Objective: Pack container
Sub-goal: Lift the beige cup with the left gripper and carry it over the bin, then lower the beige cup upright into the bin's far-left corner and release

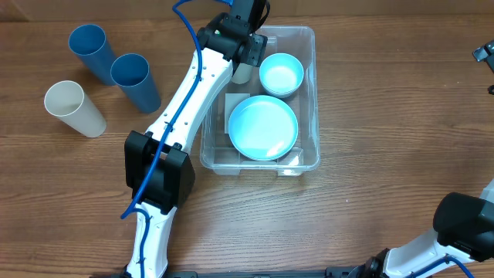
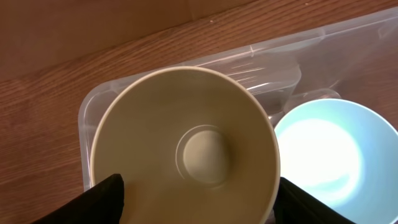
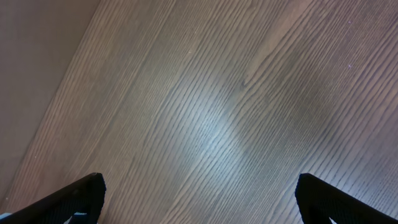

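Note:
The container [image 1: 312,40] is a clear plastic bin at the table's back middle. It holds a light blue plate [image 1: 263,127] and a light blue bowl [image 1: 281,74]. My left gripper [image 1: 245,48] is over the bin's far left corner, part open around a cream cup [image 1: 241,73]. In the left wrist view the cup [image 2: 186,124] stands upright between my fingers [image 2: 199,202], inside the bin's corner [image 2: 87,106] and beside the blue bowl [image 2: 329,149]. My right gripper [image 3: 199,186] is open and empty above bare wood.
Two blue cups [image 1: 91,50] [image 1: 135,79] and a cream cup [image 1: 73,108] stand upright at the table's left. The right arm's base [image 1: 463,224] is at the front right corner. A white label [image 1: 235,108] shows on the bin's bottom.

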Motion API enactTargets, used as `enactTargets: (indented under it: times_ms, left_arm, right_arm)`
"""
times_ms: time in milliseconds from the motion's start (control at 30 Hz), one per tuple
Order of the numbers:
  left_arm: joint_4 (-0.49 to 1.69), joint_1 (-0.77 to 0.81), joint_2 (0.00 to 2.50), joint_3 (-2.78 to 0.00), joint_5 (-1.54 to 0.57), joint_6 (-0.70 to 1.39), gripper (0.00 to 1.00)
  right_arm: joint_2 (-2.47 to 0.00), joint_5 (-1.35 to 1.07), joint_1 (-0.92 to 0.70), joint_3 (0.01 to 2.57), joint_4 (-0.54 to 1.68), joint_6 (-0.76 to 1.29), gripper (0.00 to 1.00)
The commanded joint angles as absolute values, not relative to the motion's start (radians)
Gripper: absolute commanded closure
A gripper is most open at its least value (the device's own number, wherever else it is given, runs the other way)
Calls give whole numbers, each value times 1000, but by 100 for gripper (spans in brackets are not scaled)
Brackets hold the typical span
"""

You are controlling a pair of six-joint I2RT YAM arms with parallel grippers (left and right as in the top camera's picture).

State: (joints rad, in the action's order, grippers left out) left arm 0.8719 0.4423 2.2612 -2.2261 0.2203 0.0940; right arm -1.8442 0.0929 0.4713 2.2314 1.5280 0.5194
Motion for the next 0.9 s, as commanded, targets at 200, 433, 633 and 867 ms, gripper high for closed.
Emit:
enactTargets:
  times_ms: [200, 433, 633, 867]
  left_arm:
    - [929, 472, 2274, -2394, 208, 54, 22]
    - [995, 520, 2274, -2432, 16, -30, 60]
    - [1025, 550, 2293, -2407, 7, -68, 87]
    - [1072, 548, 2392, -2407, 43, -94, 93]
  right_arm:
    - [-1835, 103, 474, 2246, 1524, 520, 0]
    - [-1835, 103, 473, 2246, 1524, 520, 0]
    - [-1835, 103, 474, 2246, 1524, 520, 0]
    - [-1835, 103, 474, 2246, 1524, 520, 0]
